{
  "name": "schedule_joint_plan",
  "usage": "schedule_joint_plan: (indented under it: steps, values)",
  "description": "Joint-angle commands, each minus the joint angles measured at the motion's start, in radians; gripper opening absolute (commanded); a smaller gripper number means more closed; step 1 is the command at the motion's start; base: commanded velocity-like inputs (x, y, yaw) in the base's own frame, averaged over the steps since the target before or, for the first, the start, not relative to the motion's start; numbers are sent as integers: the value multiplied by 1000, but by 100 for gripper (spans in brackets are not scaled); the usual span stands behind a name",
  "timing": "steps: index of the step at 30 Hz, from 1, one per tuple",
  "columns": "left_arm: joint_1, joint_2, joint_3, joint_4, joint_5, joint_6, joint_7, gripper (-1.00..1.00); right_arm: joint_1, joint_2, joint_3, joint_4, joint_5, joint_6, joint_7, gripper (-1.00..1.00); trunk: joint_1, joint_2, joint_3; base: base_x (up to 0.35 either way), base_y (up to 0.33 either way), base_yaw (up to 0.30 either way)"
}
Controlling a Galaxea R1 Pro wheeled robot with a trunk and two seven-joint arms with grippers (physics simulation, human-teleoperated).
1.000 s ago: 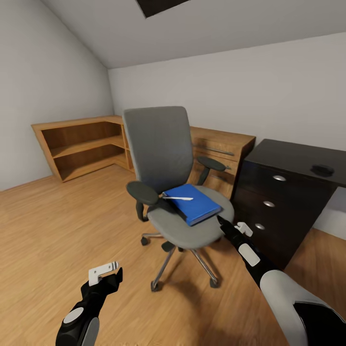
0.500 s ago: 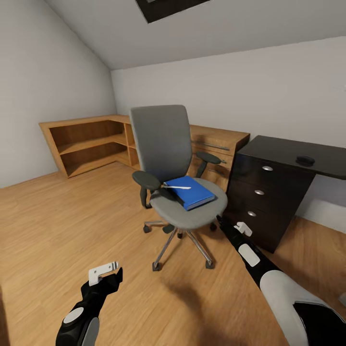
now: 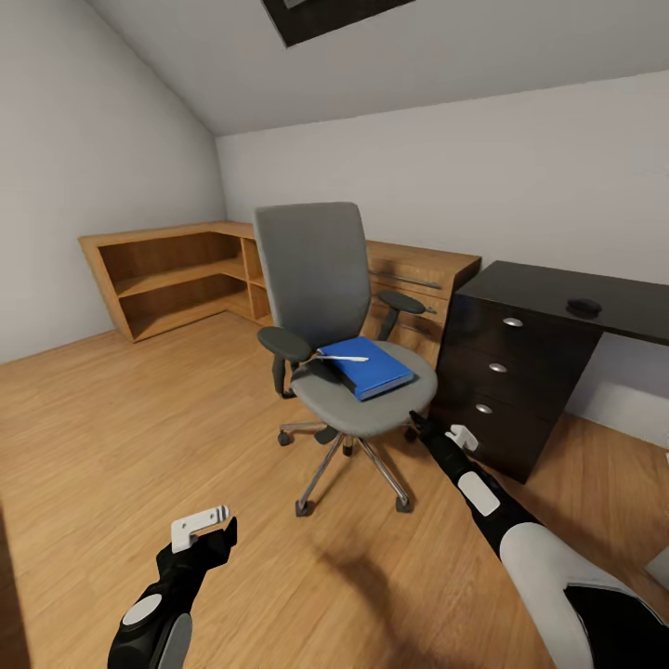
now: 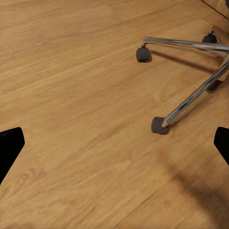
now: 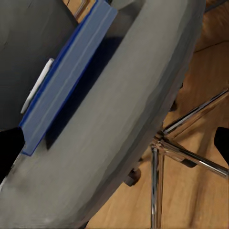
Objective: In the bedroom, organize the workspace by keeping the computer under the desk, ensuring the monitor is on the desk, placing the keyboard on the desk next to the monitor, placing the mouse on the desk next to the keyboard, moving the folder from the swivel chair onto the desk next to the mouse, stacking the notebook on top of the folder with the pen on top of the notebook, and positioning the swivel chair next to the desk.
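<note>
The grey swivel chair (image 3: 316,269) stands in mid-room, left of the black desk (image 3: 557,290). On its seat lies the blue folder (image 3: 373,368), with a white pen (image 3: 344,359) across its far edge. A thin dark grey sheet under the pen may be the notebook (image 3: 314,370). A small black mouse (image 3: 583,305) sits on the desk top. My right gripper (image 3: 416,424) is open just off the seat's front rim; the right wrist view has the folder (image 5: 62,76) and pen (image 5: 37,86) close. My left gripper (image 3: 212,531) hangs open low over the floor, near the chair's chrome base (image 4: 191,100).
Light wooden shelving (image 3: 167,274) and a low wooden drawer cabinet (image 3: 423,274) line the back walls behind the chair. Three silver-knobbed drawers (image 3: 497,367) face me on the desk's left end. Open wooden floor (image 3: 139,418) stretches to the left and front.
The whole view has pulled back and turned slightly, so the chair and desk look smaller and farther. Both arms hold the same pose in the picture.
</note>
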Motion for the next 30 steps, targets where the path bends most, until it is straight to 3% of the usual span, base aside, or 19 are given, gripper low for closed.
schedule_joint_plan:
  steps: [1,11,25,30]
  values:
    - [0,0,0,-1,11,4,6,100,-1,1,-2,2,-7,1,12,100,0,0,-1,0,0,0]
    - [0,0,0,-1,11,4,6,100,0,2,-2,2,-6,8,44,100,0,0,-1,0,0,22]
    - [0,0,1,-1,11,4,6,100,1,1,-4,3,-6,7,44,100,0,0,-1,0,0,246]
    - [0,0,1,-1,11,4,6,100,1,-1,-4,4,-6,7,45,100,0,0,-1,0,0,98]
